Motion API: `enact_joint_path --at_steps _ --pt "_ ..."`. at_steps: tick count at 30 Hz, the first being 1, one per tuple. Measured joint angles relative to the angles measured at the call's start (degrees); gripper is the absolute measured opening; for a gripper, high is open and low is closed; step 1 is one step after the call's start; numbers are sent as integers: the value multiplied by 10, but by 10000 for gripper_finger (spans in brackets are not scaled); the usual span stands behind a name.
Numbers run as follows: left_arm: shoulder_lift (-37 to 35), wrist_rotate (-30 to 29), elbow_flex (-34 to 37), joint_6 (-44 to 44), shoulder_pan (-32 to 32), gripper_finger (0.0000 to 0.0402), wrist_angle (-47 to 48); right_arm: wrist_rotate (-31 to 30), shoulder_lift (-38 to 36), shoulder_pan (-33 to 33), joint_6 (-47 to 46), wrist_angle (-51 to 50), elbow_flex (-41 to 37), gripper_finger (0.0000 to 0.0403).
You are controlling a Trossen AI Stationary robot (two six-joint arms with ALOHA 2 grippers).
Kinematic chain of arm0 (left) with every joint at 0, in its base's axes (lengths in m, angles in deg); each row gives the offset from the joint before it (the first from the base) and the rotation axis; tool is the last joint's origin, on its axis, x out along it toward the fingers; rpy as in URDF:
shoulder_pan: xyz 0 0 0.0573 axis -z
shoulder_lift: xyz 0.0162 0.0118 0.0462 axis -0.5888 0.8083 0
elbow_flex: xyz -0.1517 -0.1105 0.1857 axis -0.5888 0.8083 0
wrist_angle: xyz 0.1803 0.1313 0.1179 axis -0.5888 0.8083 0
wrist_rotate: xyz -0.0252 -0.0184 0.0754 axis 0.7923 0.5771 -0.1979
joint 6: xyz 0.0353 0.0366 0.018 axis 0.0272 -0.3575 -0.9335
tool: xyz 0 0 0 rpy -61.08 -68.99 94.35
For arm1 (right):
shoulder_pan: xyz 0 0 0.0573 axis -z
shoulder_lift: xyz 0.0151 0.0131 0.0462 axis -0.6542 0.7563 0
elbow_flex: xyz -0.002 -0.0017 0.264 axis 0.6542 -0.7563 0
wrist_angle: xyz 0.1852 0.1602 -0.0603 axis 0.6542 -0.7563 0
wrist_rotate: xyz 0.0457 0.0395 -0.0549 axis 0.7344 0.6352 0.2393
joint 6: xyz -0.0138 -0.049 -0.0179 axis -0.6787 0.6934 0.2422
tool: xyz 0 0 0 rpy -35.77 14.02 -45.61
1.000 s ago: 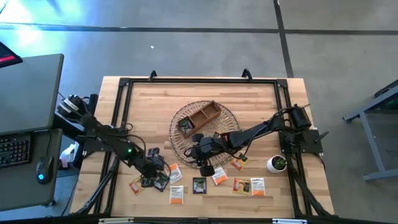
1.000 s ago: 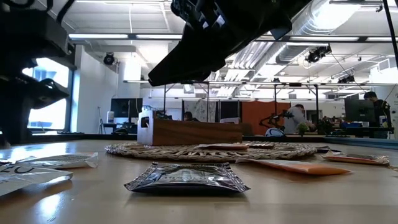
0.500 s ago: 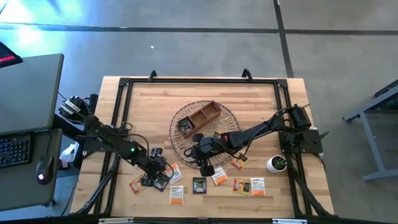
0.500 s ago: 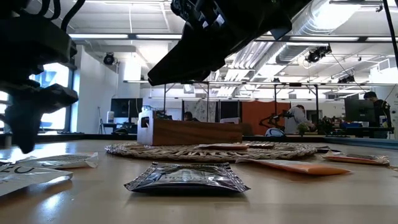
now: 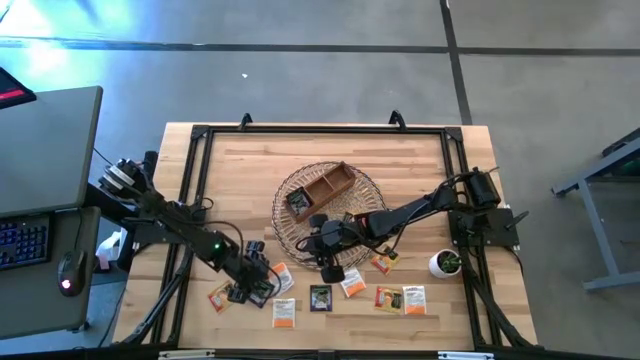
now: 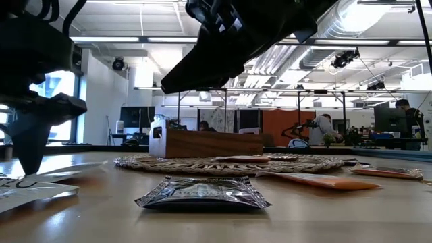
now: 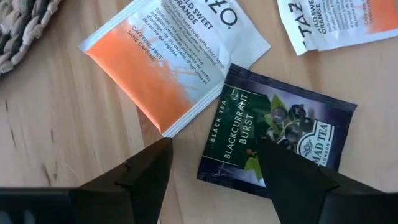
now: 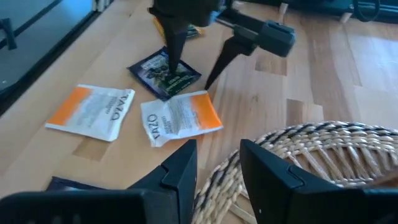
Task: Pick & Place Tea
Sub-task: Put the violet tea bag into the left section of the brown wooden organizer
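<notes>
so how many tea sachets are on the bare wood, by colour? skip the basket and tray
Counted from the high view:
white-and-orange sachets: 4
orange sachets: 3
black sachets: 2
Total: 9

My overhead camera looks straight down on the whole table (image 5: 240, 170). The low one sits at table-top level, facing across into the room, close to a black sachet (image 6: 201, 194). My left wrist camera hangs very near another black sachet (image 7: 277, 140); the right wrist view shares it (image 8: 165, 73), at twelve o'clock.
</notes>
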Motion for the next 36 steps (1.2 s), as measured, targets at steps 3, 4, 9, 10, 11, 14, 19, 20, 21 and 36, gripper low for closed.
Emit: enact_joint_path --at_steps 3,4,9,10,11,14,19,20,21,36 --pt "2 -6 0 0 -1 221 13 -6 0 0 0 -6 0 119" --pt "2 -6 0 0 -1 212 15 -6 0 0 1 -8 0 119" --pt "3 -21 0 52 -1 143 20 -6 0 0 1 -12 0 119" --pt "3 -24 0 67 -1 128 22 -6 0 0 1 -12 0 119" --pt "3 -26 0 80 -2 112 25 -6 0 0 1 -12 0 119" --pt "3 -31 0 115 -2 63 32 -6 0 0 1 -12 0 119" --pt "3 -36 0 159 -2 7 32 -6 0 0 1 -12 0 119" --pt "2 -39 0 167 -2 8 30 -6 0 0 1 -12 0 119" --pt "-1 -45 2 173 -1 11 27 -6 0 0 1 -12 0 119" --pt "-47 -298 -202 180 -7 2 330 -122 -68 0 -12 -192 18 119"
